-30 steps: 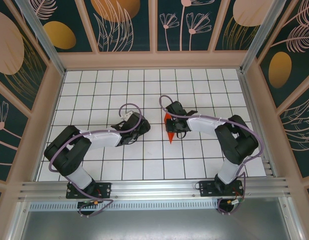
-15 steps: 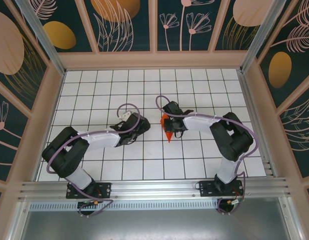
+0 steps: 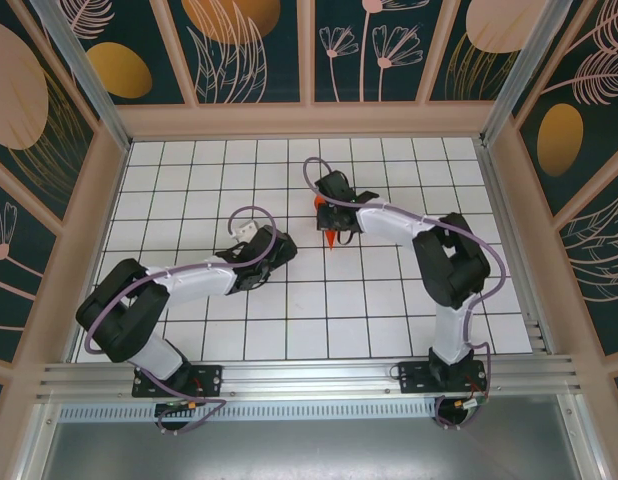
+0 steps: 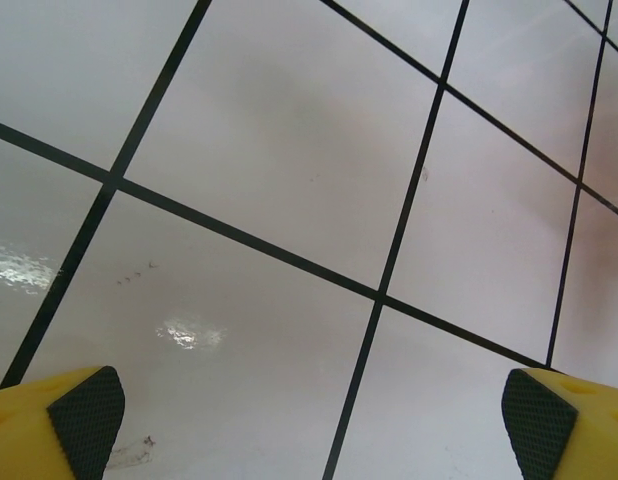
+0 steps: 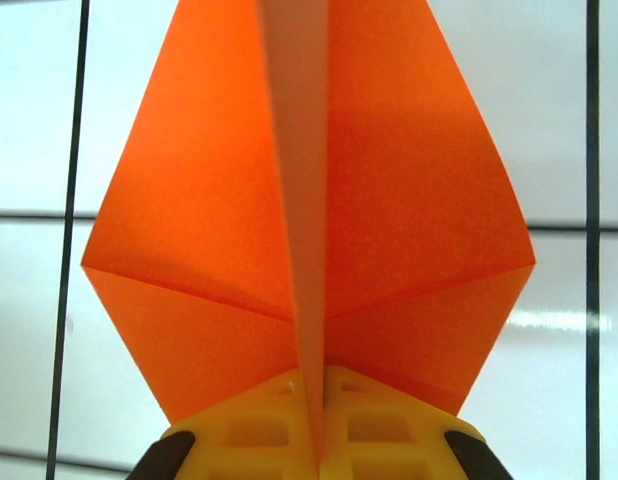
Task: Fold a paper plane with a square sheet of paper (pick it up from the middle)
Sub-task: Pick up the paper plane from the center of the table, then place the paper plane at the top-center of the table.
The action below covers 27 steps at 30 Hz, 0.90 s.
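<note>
Most folds look done; the right gripper [image 5: 314,452] clamps the paper plane [image 5: 389,200] by its centre crease. Nothing in the wide-open left gripper [image 4: 311,412].

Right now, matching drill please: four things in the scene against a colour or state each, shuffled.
Things:
1. left fingers
2. right fingers
3. paper plane
4. table

Colour or state:
a. bright orange, creased down the centre
b. white tiles with black grid lines
c. spread wide, nothing between them
d. shut on the folded paper

Pairs: 1-c, 2-d, 3-a, 4-b
</note>
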Each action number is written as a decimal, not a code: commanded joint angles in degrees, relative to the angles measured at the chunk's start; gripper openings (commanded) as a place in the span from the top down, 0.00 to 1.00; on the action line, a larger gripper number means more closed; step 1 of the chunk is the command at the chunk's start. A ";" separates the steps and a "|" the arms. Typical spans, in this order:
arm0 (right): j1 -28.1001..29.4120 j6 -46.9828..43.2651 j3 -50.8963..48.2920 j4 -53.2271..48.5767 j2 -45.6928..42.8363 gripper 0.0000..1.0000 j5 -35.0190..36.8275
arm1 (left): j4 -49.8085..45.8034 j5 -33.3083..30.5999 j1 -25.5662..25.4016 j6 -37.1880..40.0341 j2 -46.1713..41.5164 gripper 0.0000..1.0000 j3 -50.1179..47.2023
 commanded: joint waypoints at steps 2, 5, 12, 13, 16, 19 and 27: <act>-2.65 -2.62 5.55 -4.00 5.64 0.93 2.93 | -2.08 -1.38 0.53 1.62 -1.95 0.02 -0.86; -3.85 -3.65 8.74 -5.78 8.84 0.93 4.43 | -2.36 -1.17 0.71 2.22 -2.16 0.02 -1.04; -4.42 -4.67 11.84 -7.33 12.81 0.90 3.05 | -1.65 -0.63 0.80 2.31 -2.13 0.02 -1.82; -4.46 -4.62 11.96 -7.34 13.26 0.89 2.76 | -1.57 -0.55 0.82 2.17 -1.98 0.01 -1.92; -4.43 -3.87 11.96 -7.08 14.40 0.86 1.91 | -1.64 -0.47 0.84 2.23 -2.00 0.01 -1.86; -4.43 -2.88 11.53 -6.78 15.07 0.83 1.51 | -1.64 -0.55 0.84 2.14 -2.13 0.01 -1.85; -4.44 -1.61 13.23 -8.01 11.56 0.72 1.48 | -2.90 -2.35 1.01 3.04 -2.99 0.02 -0.03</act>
